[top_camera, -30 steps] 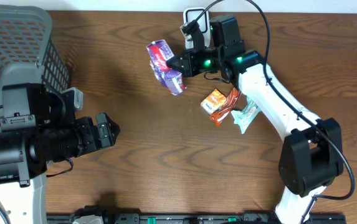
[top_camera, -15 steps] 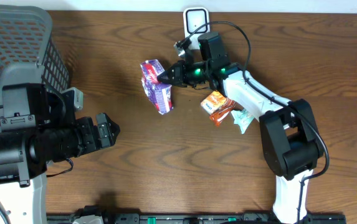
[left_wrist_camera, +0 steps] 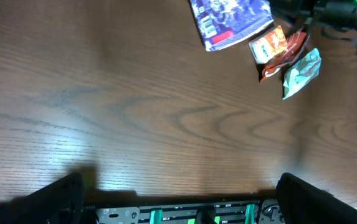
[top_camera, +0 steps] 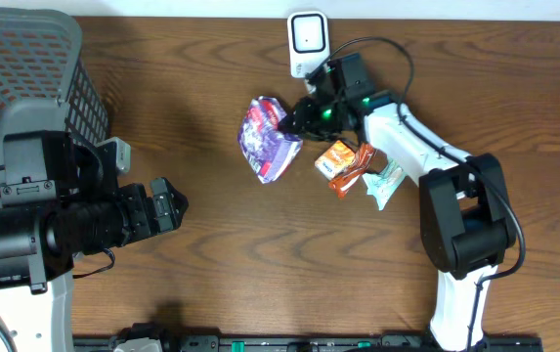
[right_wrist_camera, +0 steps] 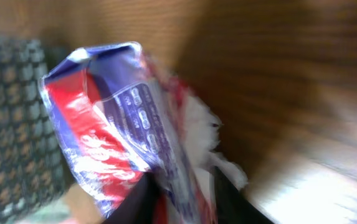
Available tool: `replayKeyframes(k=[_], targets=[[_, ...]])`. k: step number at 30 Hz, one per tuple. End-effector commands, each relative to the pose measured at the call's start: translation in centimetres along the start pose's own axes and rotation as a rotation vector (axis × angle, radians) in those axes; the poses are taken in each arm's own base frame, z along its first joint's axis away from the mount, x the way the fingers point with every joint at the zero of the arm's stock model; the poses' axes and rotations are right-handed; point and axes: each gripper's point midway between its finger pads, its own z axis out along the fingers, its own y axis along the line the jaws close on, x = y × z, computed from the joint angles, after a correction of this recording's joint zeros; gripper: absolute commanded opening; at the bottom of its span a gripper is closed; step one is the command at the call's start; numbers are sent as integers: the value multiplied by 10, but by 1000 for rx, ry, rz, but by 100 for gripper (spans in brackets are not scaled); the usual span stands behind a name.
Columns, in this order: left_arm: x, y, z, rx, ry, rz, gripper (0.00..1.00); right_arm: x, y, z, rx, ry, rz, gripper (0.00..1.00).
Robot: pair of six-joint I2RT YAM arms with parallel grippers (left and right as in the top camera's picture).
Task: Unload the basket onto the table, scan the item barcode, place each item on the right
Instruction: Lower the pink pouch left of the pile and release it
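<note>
A purple, red and white snack bag (top_camera: pixel 270 142) sits just below and left of the white barcode scanner (top_camera: pixel 307 34) at the table's back edge. My right gripper (top_camera: pixel 294 119) is at the bag's upper right corner. In the right wrist view the bag (right_wrist_camera: pixel 116 124) has its crumpled edge between my two dark fingers (right_wrist_camera: pixel 142 196), which stand a little apart. Motion blur hides whether they still press on it. My left gripper (top_camera: pixel 172 207) hangs wide open over bare wood at the left, holding nothing; its view shows the bag (left_wrist_camera: pixel 231 22) far off.
An orange packet (top_camera: pixel 338 161) and a pale green packet (top_camera: pixel 385 184) lie right of the bag, under the right arm. A grey mesh basket (top_camera: pixel 25 59) fills the back left corner. The table's front rail (left_wrist_camera: pixel 178 214) runs below the left gripper.
The right arm swung the bag right and down, toward mid-table and the orange packet. Its fingers, tight on the bag's edge before, now stand slightly apart. The left arm stayed still.
</note>
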Motion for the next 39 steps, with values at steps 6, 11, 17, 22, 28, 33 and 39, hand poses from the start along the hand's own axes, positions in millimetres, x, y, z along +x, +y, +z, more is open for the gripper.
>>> replayKeyframes(k=[6, 11, 17, 22, 28, 33, 39], targets=[[1, 0, 1, 3, 5, 0, 98, -41, 14, -62, 244, -170, -226, 49], [1, 0, 1, 3, 5, 0, 98, -41, 6, -60, 286, -172, -241, 54], [1, 0, 1, 3, 5, 0, 98, -50, -17, -64, 411, -225, -234, 57], [1, 0, 1, 3, 5, 0, 98, -42, -36, -47, 432, -181, -214, 48], [1, 0, 1, 3, 5, 0, 98, -25, -46, -24, 437, -117, -213, 48], [1, 0, 1, 3, 5, 0, 98, -5, -37, 0, 416, -53, -264, 49], [1, 0, 1, 3, 5, 0, 98, 19, -10, 21, 386, -11, -331, 50]])
